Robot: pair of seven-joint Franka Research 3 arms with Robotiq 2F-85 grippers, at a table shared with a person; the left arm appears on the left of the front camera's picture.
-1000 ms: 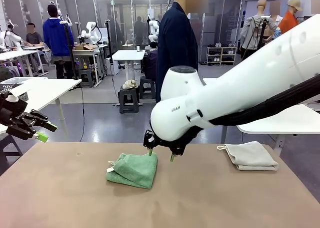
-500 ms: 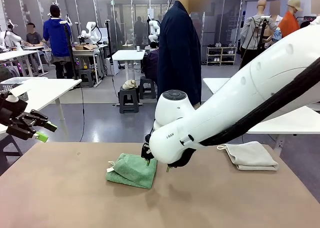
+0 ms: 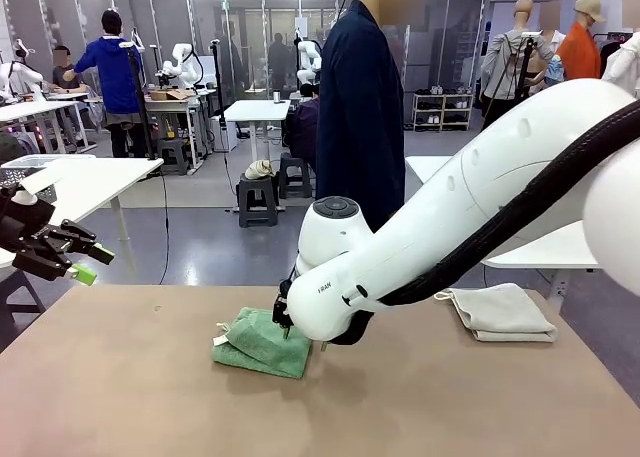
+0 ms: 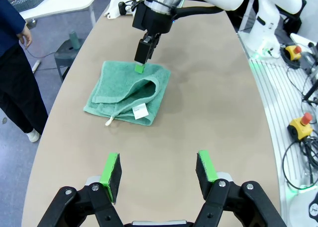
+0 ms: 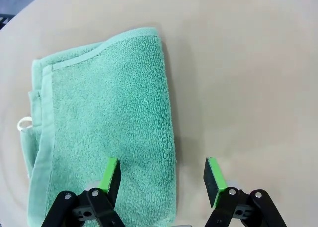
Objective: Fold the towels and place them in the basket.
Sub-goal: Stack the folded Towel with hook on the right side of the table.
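Green towel [image 3: 262, 342], lying loosely folded on the tabletop [image 3: 120, 397], is sitting under the spread right tool [image 5: 163, 176] straddling its edge; closing there is risking pinching one layer, undoing the fold.

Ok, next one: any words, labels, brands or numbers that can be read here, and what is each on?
"FRAN": dark letters on the white shell of the right arm in the front view; the word seems to run on round the curve, out of sight.
White label on the green towel, left wrist view: any print is too small to read.
Nothing else is legible; background signs are too small or blurred.
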